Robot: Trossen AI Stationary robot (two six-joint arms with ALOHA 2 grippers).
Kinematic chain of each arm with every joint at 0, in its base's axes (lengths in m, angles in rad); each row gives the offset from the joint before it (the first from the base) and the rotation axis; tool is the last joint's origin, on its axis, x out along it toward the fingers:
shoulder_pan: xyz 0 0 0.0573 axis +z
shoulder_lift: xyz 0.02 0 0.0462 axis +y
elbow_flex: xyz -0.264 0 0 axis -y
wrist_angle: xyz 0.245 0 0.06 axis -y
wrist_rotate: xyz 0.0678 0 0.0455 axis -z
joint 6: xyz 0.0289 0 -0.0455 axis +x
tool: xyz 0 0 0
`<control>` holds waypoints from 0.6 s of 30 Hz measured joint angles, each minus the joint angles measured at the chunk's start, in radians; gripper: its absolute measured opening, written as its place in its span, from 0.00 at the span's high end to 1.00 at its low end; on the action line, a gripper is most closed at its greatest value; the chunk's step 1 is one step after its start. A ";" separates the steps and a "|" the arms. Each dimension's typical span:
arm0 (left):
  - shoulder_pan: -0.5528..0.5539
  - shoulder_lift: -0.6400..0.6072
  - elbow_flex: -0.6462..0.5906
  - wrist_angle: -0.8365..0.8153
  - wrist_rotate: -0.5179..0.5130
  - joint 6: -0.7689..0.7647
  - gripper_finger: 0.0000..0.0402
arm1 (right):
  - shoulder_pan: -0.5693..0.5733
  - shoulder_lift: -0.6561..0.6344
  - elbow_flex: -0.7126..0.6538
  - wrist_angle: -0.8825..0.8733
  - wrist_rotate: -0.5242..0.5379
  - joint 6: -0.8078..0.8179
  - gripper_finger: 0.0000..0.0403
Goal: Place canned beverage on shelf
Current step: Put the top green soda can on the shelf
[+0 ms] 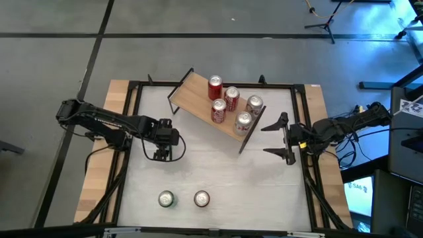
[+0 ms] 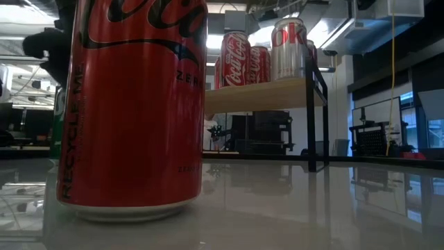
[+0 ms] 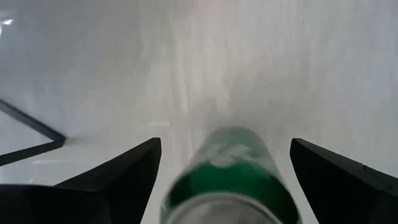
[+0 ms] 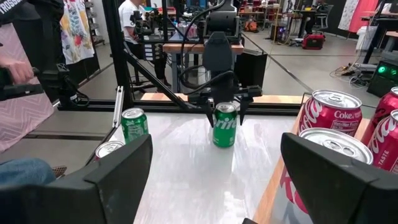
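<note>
Green can [image 4: 224, 125] stands between the left gripper [image 4: 224, 111] fingers, spread, not clamped. Grasp step; next: close, lift toward shelf [image 1: 198, 99]. Right gripper [image 1: 280, 139] waits, parted.

White table [image 1: 218, 168], angled shelf [image 1: 195, 92], three loose cans

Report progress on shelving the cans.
Done: five cans stand on the shelf. In hand: the left gripper straddles a green can, fingers open, not yet gripping. Left: that can plus two loose cans near the table's front. The right gripper waits open beside the shelf.
</note>
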 joint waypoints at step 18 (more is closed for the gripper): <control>0.000 0.001 0.297 -0.043 -0.046 -0.081 0.14 | 0.000 0.000 0.000 -0.005 -0.001 0.000 0.13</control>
